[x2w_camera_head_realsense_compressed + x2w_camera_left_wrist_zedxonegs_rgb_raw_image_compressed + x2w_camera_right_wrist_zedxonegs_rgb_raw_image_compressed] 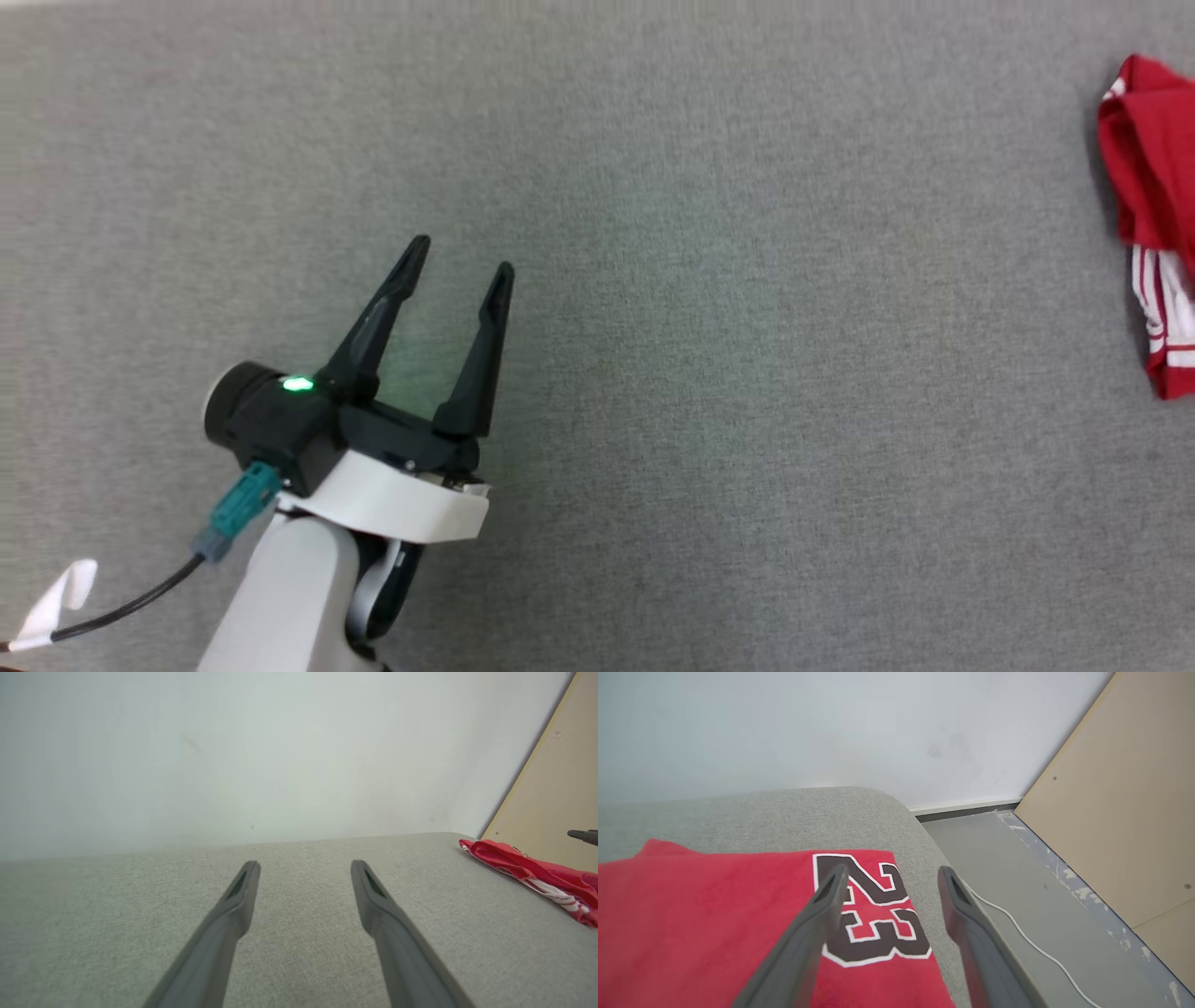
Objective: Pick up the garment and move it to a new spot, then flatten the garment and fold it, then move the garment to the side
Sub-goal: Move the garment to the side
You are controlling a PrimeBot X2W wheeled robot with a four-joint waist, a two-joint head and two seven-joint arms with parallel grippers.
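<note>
The garment (1153, 215) is a red jersey with white stripes, lying folded flat at the right edge of the grey cushion (709, 308). From the left wrist it appears as a low red stack (537, 872) far off to the right. The right wrist view has its flat red cloth with a dark "23" (738, 924) just below my right gripper (892, 872), whose fingers stand apart with nothing between them. My left gripper (462, 254) hovers open over bare cushion at the lower left, well away from the garment.
The cushion's right edge (920, 840) drops to a grey floor (1017, 877) with a thin white cable (1036, 947). A tan panel (1120, 812) stands to the right, a white wall (280, 751) behind. A dark fingertip (584, 835) shows past the garment.
</note>
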